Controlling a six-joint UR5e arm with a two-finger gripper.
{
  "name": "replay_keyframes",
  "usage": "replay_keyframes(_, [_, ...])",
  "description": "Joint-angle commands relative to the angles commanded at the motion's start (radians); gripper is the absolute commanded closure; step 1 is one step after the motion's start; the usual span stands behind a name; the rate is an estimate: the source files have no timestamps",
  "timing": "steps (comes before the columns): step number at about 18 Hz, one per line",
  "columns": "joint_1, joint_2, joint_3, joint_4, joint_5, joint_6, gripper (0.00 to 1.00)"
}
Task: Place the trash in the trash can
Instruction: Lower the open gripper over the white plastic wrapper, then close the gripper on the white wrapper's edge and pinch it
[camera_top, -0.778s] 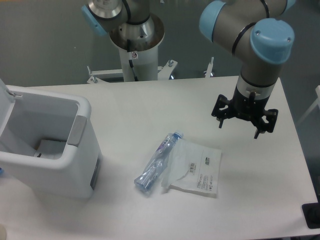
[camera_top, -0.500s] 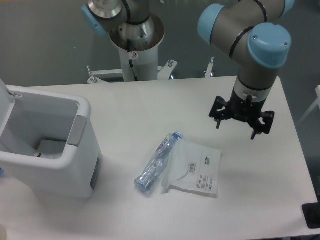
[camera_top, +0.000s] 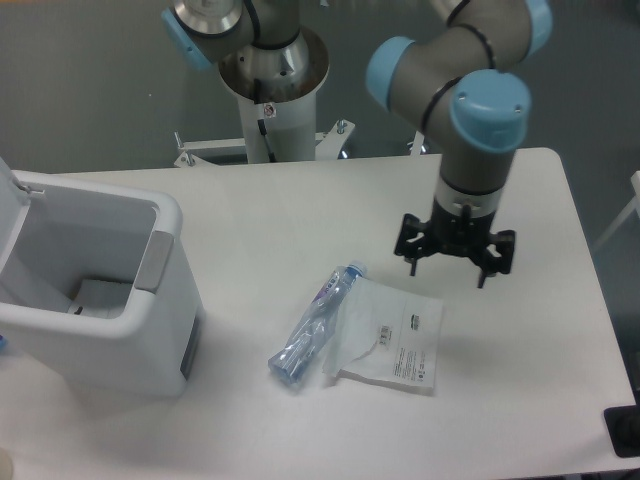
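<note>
Approach is where we judge things stand: gripper (camera_top: 453, 257) spread open and empty above the packet (camera_top: 392, 336) (bottle (camera_top: 316, 323) touching it), trash can (camera_top: 95, 296) well apart leftward, so next we descend

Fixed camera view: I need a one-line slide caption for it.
Open tool hovers above the table near a crushed bottle and plastic packet; the open bin waits at left.
</note>
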Motion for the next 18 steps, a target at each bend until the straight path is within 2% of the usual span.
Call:
replay_keyframes(5, [-0.063, -0.073, -0.006, 0.000, 0.005, -0.009, 0.00])
replay_keyframes(8, [-0.089, -0.136, 0.018, 0.003, 0.011, -0.027, 0.00])
replay_keyframes(13, [-0.106, -0.218, 0.141, -0.003, 0.014, -0.260, 0.00])
replay_keyframes(18, [-0.107, -0.276, 0.221, -0.006, 0.057, -0.523, 0.00])
